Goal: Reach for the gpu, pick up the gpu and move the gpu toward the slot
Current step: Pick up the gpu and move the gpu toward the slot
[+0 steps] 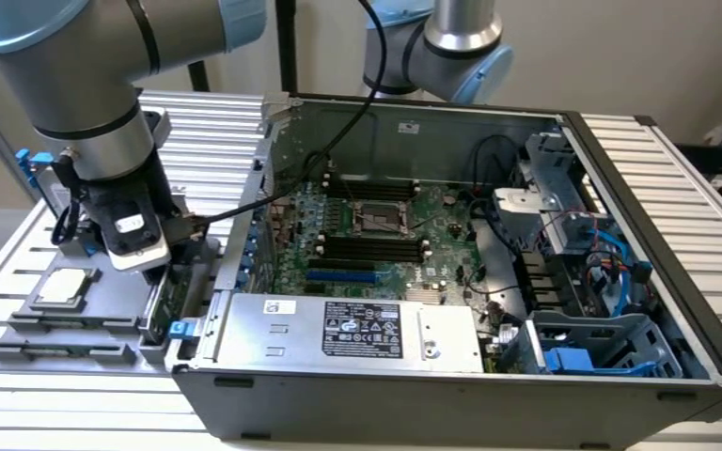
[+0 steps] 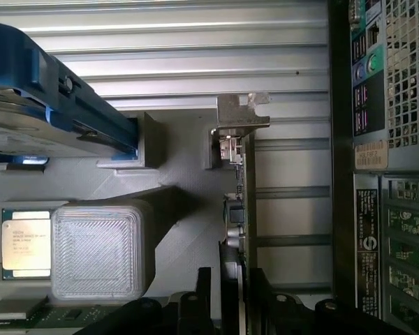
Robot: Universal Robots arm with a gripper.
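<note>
Here, tool [image 2: 232,286] low over gpu [image 2: 246,181]. Card edge-on in grey holder [image 2: 181,209] on desk [image 2: 195,63], just beside open case [image 1: 462,395]. Silver bracket [image 2: 241,115] at end away from tool. Not clamped yet: jaws still closing.

Honestly nothing here is readable. The white label [image 1: 363,329] on the power supply [image 1: 260,331], the print on the CPU [image 2: 26,242] and a sticker [image 2: 370,155] on the case [image 2: 340,209] are all too small to make out.
</note>
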